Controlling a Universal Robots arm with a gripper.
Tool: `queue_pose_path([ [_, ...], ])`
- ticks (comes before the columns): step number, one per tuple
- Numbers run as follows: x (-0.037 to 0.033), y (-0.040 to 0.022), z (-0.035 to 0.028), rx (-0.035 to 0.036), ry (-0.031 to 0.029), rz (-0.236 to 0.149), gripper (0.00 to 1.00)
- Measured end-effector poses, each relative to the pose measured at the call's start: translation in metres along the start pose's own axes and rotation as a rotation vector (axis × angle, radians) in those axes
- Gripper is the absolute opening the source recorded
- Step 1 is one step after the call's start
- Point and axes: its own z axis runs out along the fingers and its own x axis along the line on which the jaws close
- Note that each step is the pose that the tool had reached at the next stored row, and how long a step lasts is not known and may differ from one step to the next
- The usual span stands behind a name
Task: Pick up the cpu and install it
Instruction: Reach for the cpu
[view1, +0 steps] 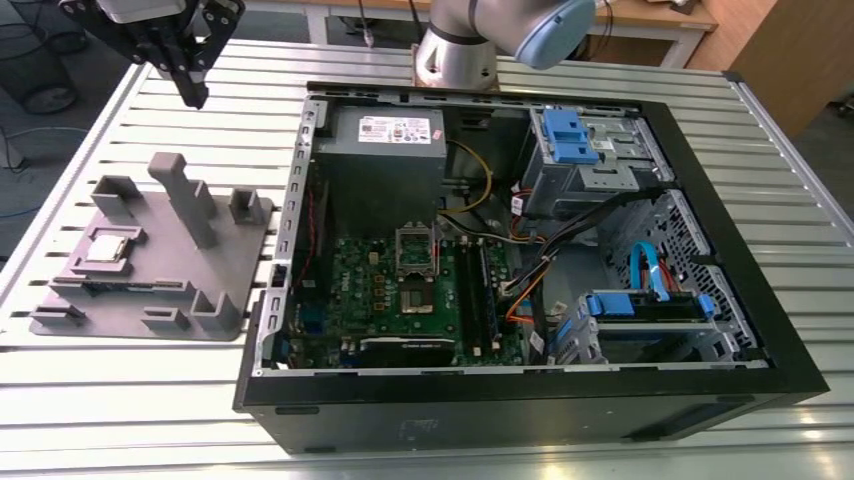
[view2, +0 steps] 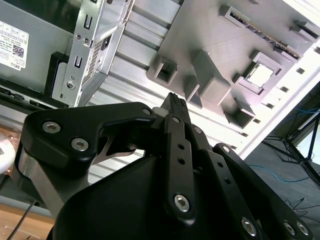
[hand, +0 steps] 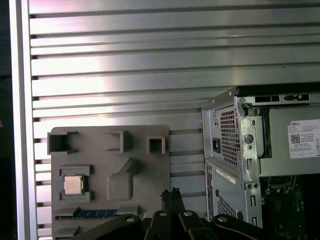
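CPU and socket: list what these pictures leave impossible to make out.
cpu: underside hidden in every view; it lies metal top up in the grey tray.
socket: pins and latch state too small in the exterior view.
One tray edge: covered by the gripper in the first wrist view.

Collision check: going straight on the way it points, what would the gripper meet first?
The gripper would probably meet the grey tray near its tall post, or the table beside it; depth is unclear.
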Motion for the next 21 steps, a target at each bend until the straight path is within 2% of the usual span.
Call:
queue_pose_path([
  [5,0.0001,0.0000,0.0001,-0.0001,-0.0001,0.000,0.11],
  [8,0.0026,-0.0002,0.0005,0.0001,0.0000,0.000,0.11],
  [21,0.0298,-0.0024,0.0034,0.0000,-0.0003,0.000,0.11],
])
